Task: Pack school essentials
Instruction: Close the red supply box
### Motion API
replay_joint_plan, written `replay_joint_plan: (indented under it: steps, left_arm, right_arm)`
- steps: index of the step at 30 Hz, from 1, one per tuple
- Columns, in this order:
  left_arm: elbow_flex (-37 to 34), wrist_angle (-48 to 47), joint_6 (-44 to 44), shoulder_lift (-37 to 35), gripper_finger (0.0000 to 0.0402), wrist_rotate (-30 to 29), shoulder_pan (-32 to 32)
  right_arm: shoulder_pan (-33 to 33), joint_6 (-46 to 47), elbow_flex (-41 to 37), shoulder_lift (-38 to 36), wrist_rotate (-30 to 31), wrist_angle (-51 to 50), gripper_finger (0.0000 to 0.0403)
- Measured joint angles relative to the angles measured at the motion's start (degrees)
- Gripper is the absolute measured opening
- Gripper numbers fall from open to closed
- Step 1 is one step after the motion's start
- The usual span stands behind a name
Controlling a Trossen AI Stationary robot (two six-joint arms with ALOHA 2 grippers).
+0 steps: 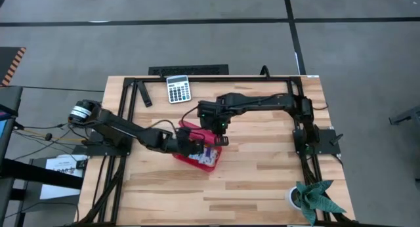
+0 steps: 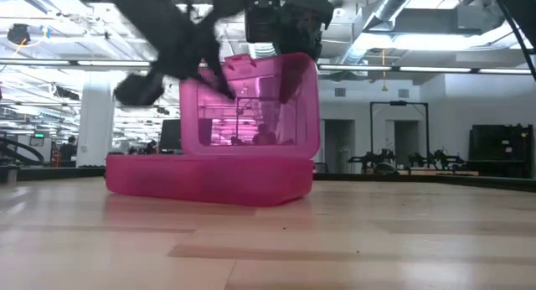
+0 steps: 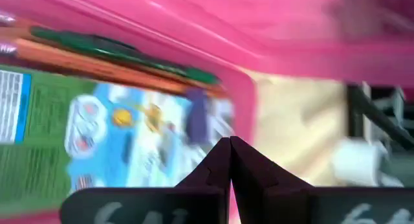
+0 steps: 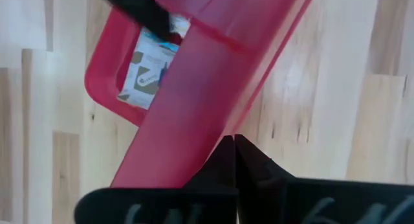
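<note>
Now, mid-frame, we hold the case (image 1: pixel 197 148) lid with pinched right gripper (image 1: pixel 216 125); left gripper (image 1: pixel 194 145), pressed together, over packets (image 3: pixel 97 127) and pencils (image 3: pixel 123 59); closing likely next.

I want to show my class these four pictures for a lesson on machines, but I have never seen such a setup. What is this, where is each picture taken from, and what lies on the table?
This is a robot with two dark jointed arms at a wooden table. Each arm ends in a two-fingered tool.

One picture looks straight down from above. One looks level across the table top. The other two come from cameras on each arm's wrist.

In the middle lies a red hinged case with its lid standing up. Inside are printed packets and thin pencils or pens. A grey calculator lies near the far edge, and a small plant stands at a near corner.

The left tool is over the open case, fingers together, holding nothing. The right tool is at the lid, also shut.
</note>
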Motion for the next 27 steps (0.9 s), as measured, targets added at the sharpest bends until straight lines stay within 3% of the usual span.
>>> replay_joint_plan:
  steps: [4,8,11,13,20,23,27]
  left_arm:
    - [3.29,-4.38,2.74,-6.47,0.0000,3.75,-0.02]
    - [4.52,-6.75,3.75,-11.78,0.0000,11.26,-1.10]
    - [5.36,-6.67,2.22,-16.29,0.0000,11.41,-3.56]
    - [5.98,-6.77,2.04,-19.51,0.0000,7.27,-5.20]
    - [8.66,-16.35,3.48,-25.97,0.0000,-19.89,-10.48]
    - [8.56,-20.97,0.95,-26.33,0.0000,-23.71,-11.69]
    - [8.55,-24.30,-1.69,-25.69,0.0000,-23.92,-12.37]
  right_arm:
    - [0.27,0.22,0.00,0.00,0.02,0.49,0.0003]
    - [1.25,1.02,0.02,0.00,0.20,1.35,0.0003]
    - [2.61,1.81,0.02,0.00,0.18,2.29,0.0002]
    - [3.62,2.42,0.02,0.00,0.20,2.66,0.0002]
    - [7.15,7.50,-2.41,-0.17,0.37,11.92,0.0002]
    - [8.79,11.07,-6.72,-0.11,0.37,18.22,0.0002]
    - [11.04,13.39,-14.85,-0.08,2.62,28.76,0.0005]
